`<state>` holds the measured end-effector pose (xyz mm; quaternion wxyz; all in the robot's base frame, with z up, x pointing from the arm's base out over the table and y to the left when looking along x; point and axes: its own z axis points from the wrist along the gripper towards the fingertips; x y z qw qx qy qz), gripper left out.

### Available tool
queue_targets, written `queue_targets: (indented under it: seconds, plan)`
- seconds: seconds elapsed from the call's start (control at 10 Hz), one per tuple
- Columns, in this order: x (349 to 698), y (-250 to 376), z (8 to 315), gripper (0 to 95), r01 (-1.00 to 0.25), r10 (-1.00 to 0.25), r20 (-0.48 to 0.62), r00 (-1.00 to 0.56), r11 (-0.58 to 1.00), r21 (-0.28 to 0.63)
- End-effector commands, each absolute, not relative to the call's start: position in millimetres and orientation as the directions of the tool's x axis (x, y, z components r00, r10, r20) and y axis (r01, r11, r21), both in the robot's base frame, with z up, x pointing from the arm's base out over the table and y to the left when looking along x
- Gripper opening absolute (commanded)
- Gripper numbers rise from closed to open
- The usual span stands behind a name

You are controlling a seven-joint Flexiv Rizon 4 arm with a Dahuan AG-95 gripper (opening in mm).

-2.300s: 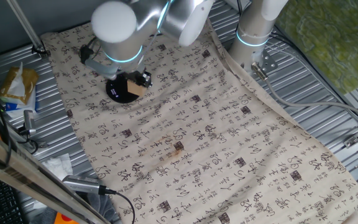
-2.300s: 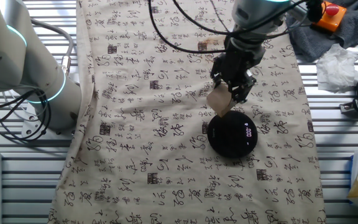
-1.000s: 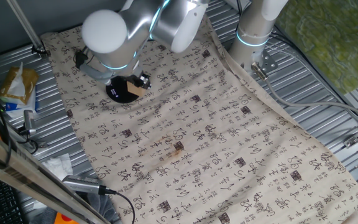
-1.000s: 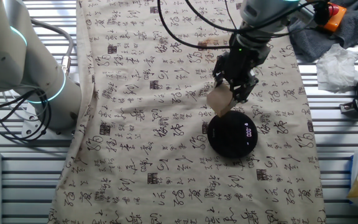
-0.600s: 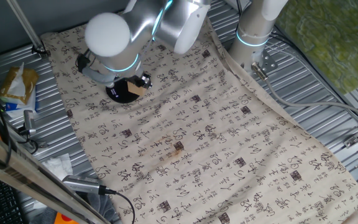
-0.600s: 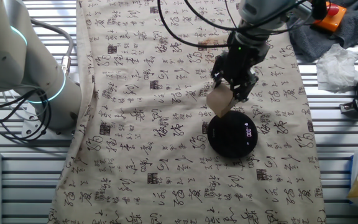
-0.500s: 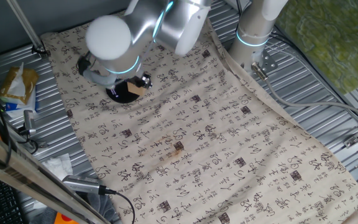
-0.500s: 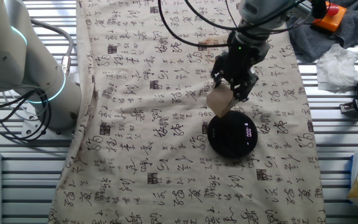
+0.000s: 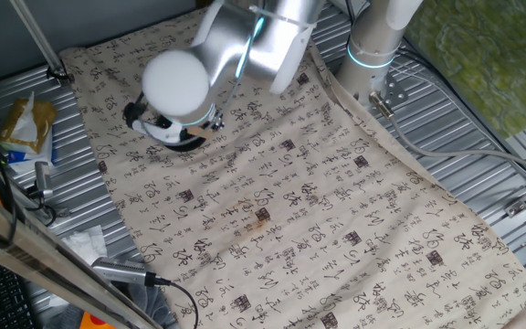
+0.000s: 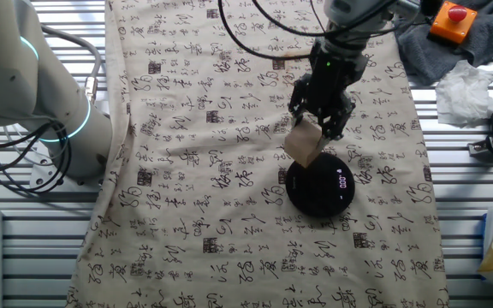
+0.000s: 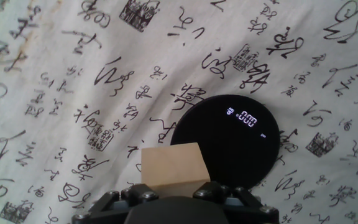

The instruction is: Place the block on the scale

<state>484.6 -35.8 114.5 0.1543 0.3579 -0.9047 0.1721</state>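
Note:
My gripper is shut on the block, a small tan wooden cube held tilted well above the cloth. The scale, a flat black disc with a lit "000" display, lies right below and beside it. In the hand view the block hangs over the scale's near-left edge, and the gripper's dark body fills the bottom of the frame. In one fixed view the arm's white joint hides most of the scale and the block.
A cloth printed with calligraphy covers the ribbed metal table. A second arm's base stands at the cloth's edge. An orange button box on a grey rag, a white tissue and a snack bag lie off the cloth.
The arm has shifted a little: its white joint moved right and down in one fixed view, and the held block sank slightly toward the scale's edge. The grip stays the same.

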Motion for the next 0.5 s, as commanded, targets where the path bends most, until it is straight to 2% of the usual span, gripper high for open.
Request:
queue_targets:
  seconds: [0.1,0.5]
  plan:
    - [482.2,-43.3,117.0,0.0,-0.711,-0.61,0.393,-0.688,0.674,-0.201]
    - [490.5,-56.1,117.9,0.0,-0.733,-0.635,0.388,-0.669,0.651,-0.198]
